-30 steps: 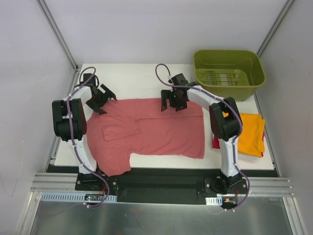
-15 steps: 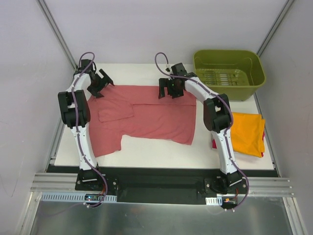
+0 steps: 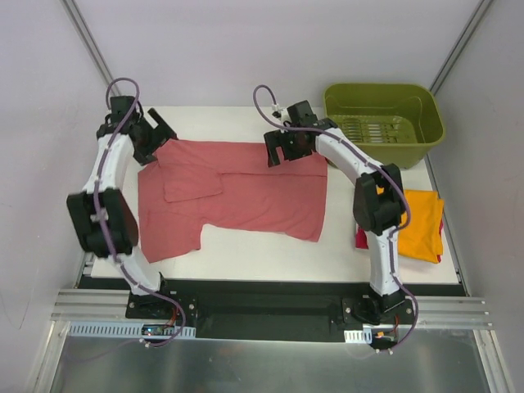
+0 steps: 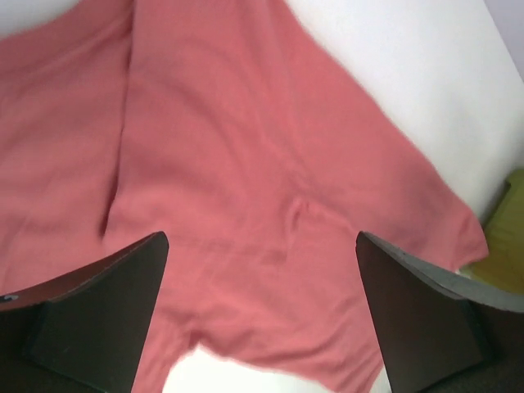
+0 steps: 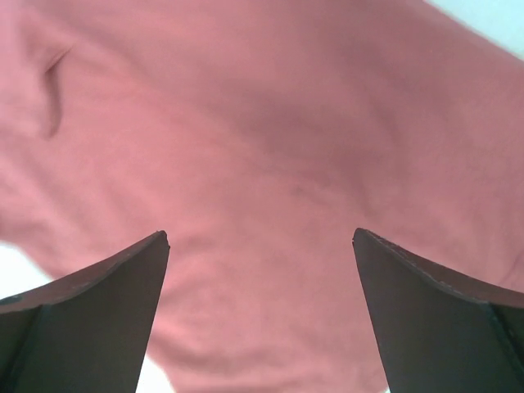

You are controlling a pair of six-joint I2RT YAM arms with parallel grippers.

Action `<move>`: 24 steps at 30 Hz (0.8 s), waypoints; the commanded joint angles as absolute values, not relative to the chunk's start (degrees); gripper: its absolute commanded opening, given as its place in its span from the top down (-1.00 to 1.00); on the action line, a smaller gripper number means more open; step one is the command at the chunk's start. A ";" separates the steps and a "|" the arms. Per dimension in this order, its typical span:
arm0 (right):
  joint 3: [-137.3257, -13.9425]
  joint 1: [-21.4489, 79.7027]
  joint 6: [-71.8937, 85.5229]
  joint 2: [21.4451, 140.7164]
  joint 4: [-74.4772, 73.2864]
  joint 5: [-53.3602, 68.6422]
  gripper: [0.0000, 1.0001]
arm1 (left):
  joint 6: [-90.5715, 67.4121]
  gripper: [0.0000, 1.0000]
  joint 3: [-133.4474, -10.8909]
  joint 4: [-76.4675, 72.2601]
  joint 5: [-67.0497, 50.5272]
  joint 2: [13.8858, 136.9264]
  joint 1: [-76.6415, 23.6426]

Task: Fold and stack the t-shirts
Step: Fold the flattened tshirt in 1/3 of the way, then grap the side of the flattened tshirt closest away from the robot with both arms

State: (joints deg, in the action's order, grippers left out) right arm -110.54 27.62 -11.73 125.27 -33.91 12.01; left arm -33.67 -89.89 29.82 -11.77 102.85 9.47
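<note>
The red shirt (image 3: 237, 192) lies flat on the desk (image 3: 262, 254). The left hand (image 3: 157, 141) at its 10 o'clock corner and the right hand (image 3: 282, 157) at 1 o'clock hang open, empty. Next, probably pinch the near edge and fold.

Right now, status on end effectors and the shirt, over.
Left end effector open, right end effector open, both over salmon shirt's far edge. Shirt spread out, partly folded, one sleeve folded in. Orange shirt folded at right. Nothing in the way.
</note>
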 commanded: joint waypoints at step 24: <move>-62.76 34.10 -4.22 83.06 -17.66 13.45 -0.99 | -60.03 -0.97 -21.70 40.17 6.85 41.91 9.67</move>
